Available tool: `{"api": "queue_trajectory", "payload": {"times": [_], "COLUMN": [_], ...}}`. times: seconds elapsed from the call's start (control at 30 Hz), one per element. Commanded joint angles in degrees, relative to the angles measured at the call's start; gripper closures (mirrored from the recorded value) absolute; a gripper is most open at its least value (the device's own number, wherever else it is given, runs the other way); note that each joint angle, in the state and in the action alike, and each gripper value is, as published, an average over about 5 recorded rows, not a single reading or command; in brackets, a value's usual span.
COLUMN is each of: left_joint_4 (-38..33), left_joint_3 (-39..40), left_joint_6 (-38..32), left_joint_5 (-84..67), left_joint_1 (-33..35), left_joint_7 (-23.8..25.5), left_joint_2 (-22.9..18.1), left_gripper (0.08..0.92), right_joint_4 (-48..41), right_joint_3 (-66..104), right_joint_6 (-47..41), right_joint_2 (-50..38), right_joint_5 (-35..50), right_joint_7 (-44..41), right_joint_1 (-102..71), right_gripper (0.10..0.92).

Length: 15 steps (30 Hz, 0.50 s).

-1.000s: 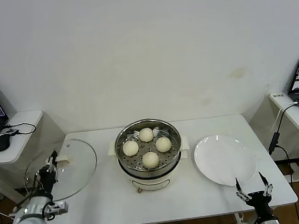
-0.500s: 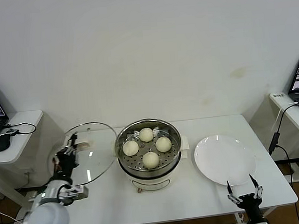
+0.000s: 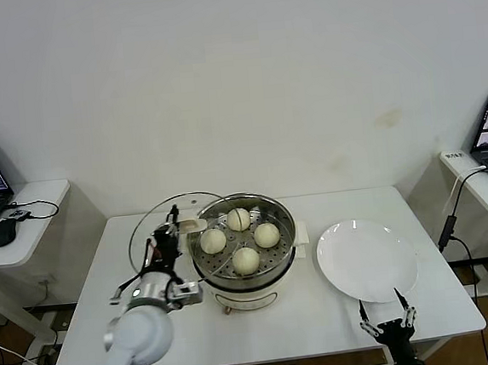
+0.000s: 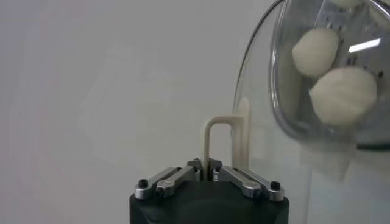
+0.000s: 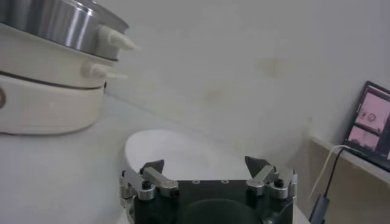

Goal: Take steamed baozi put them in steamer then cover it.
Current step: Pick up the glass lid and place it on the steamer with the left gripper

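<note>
Lid held at the steamer's edge.
Head view: my left claw (image 3: 167, 238) pinches the cover (image 3: 172, 225), tilted, beside the steamer (image 3: 241, 238) holding four baozi (image 3: 246, 259). My right claw (image 3: 387, 324) sits spread at the worktop (image 3: 307, 314) edge near the plate (image 3: 367, 260).
Left wrist: fingers (image 4: 183, 176) pressed on the handle (image 4: 226, 141).
Right wrist: spread.
</note>
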Motion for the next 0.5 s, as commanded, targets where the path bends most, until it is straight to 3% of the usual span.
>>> {"api": "queue_trajectory", "payload": {"times": [0.03, 0.5], "left_joint_4": [6.38, 10.75], "left_joint_3": [9.26, 12.05], "left_joint_6": [2.83, 2.13], "left_joint_5": [10.83, 12.18], "left_joint_1": [-9.74, -10.56], "left_joint_7": [6.64, 6.18], "left_joint_2": [-8.15, -12.22], "left_gripper": [0.863, 0.863], "right_joint_4": [-0.71, -1.43], "right_joint_3": [-0.43, -0.3], "right_joint_6": [0.37, 0.55], "right_joint_2": [0.69, 0.61], "right_joint_5": [-3.29, -3.39], "right_joint_7": [0.35, 0.38], "right_joint_1": [0.09, 0.18], "right_gripper": [0.203, 0.202]}}
